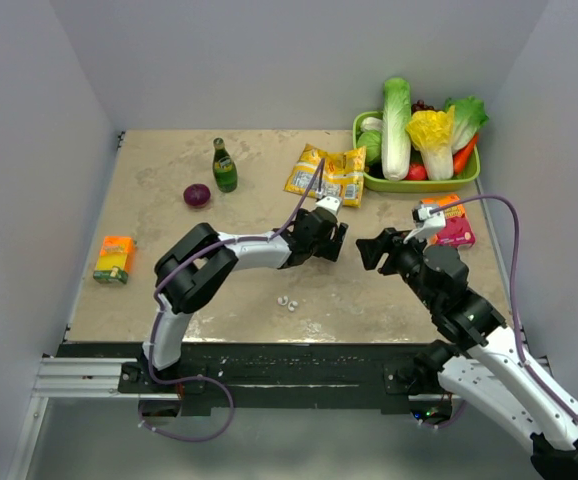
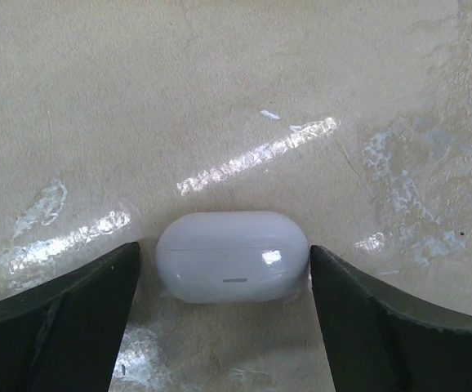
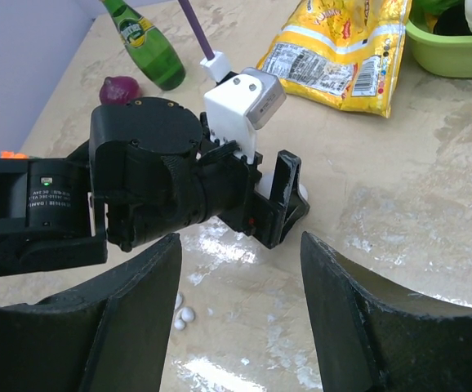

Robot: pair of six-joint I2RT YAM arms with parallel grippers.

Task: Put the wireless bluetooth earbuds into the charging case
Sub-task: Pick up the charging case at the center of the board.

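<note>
**A:** Where are the earbuds [image 1: 288, 302]?

**B:** Both lie loose on the bench [image 1: 399, 305], close together near its front edge, with neither arm touching them.

**A:** And the case [image 2: 232, 257]?

**B:** Further back, closed, flat on the bench between the left fingers [image 1: 334, 243]. They're spread either side of it, not clamping. The right fingers [image 1: 372, 250] face them, released and empty. The green bottle [image 1: 224, 167] stands beyond.

You'll see the earbuds [image 1: 289, 302] lying together toward the near edge of the table [image 1: 149, 200]. Farther back, the left gripper [image 1: 331, 238] and right gripper [image 1: 372, 248] face each other, jaws seemingly open.
</note>
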